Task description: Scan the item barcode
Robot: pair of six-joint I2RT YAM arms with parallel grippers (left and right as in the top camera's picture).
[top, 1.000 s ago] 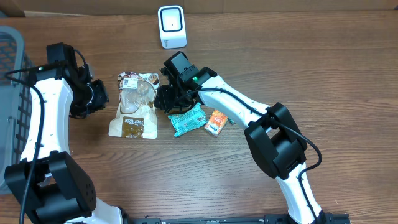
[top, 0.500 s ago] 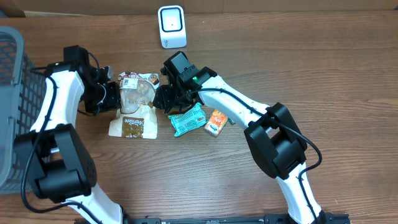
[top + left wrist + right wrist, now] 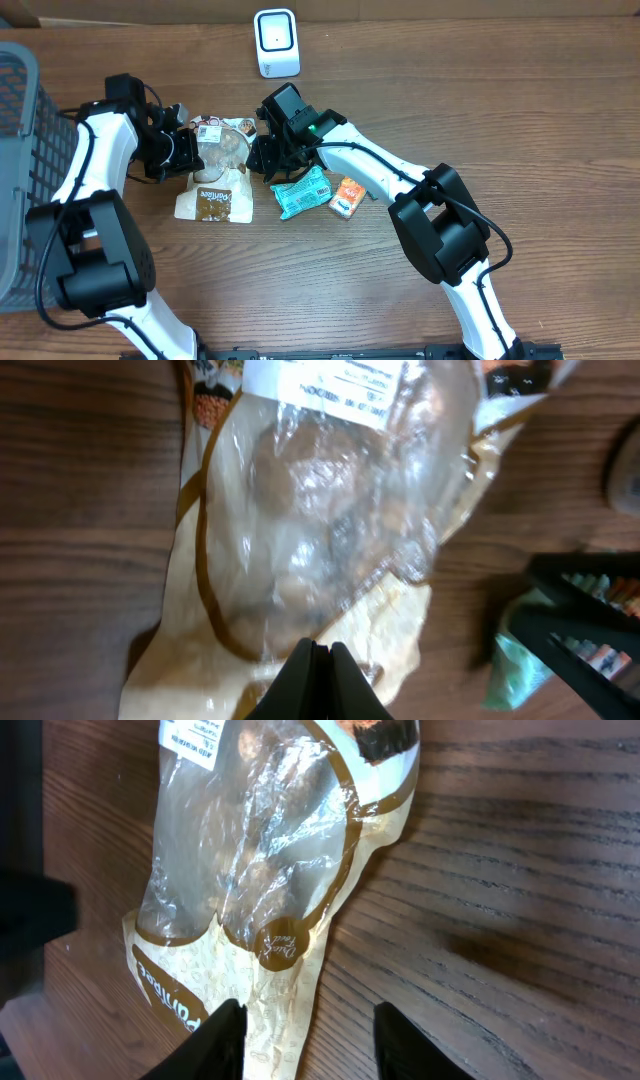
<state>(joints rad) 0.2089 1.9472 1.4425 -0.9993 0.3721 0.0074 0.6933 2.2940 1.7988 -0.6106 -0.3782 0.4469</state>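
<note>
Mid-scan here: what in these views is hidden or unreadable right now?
- Label on the bakery bag: cut off by the top edge and blurred in the left wrist view; too small overhead.
- Left gripper: shut, but its own tips hide whether they pinch the bag.
- Teal packet: print too small overhead; only a blurred corner in the left wrist view.

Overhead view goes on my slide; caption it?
Left gripper and right gripper flank the pastry bag, white scanner beyond.

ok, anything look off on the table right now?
Nothing spilled or torn. The windowed paper bag lies flat, its film crinkled. The teal packet and the orange packet sit tilted beside it, almost touching each other. That is clutter, not damage.
</note>
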